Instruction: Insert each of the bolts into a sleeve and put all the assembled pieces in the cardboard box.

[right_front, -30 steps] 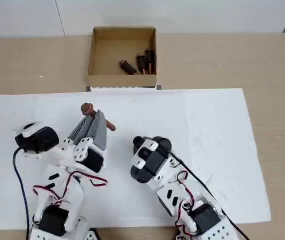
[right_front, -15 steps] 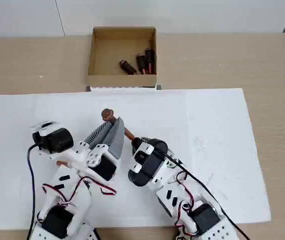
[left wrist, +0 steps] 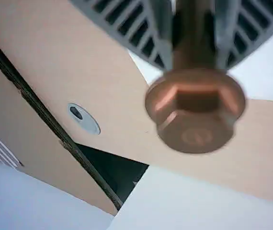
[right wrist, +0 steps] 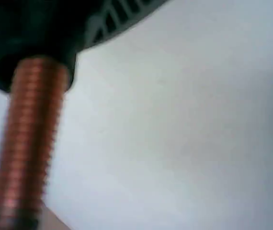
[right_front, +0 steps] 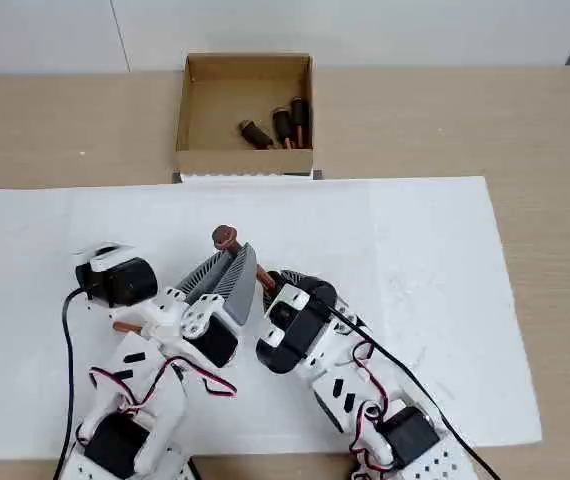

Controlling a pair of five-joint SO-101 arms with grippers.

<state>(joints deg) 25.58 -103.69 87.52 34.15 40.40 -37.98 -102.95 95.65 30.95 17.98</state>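
Observation:
A copper bolt (right_front: 225, 238) is clamped by its shank in my left gripper (right_front: 233, 262), which is shut on it, above the white sheet. In the left wrist view its hex head (left wrist: 194, 109) sticks out past the grey fingers (left wrist: 122, 24). The bolt's threaded shank (right wrist: 24, 143) runs into a black sleeve (right wrist: 28, 38) held close in front of the right wrist camera. My right gripper (right_front: 277, 290) sits right beside the left one, shut on that sleeve. The cardboard box (right_front: 245, 160) stands beyond the sheet with three assembled pieces (right_front: 277, 125) inside.
A white paper sheet (right_front: 415, 280) covers the tan table under both arms. The two arms' bodies and red and black cables (right_front: 155, 375) crowd the near edge. The box's near wall touches the sheet's far edge.
My left gripper has carried the bolt to the right and nearer, up against the right arm's gripper. The right arm has barely shifted.

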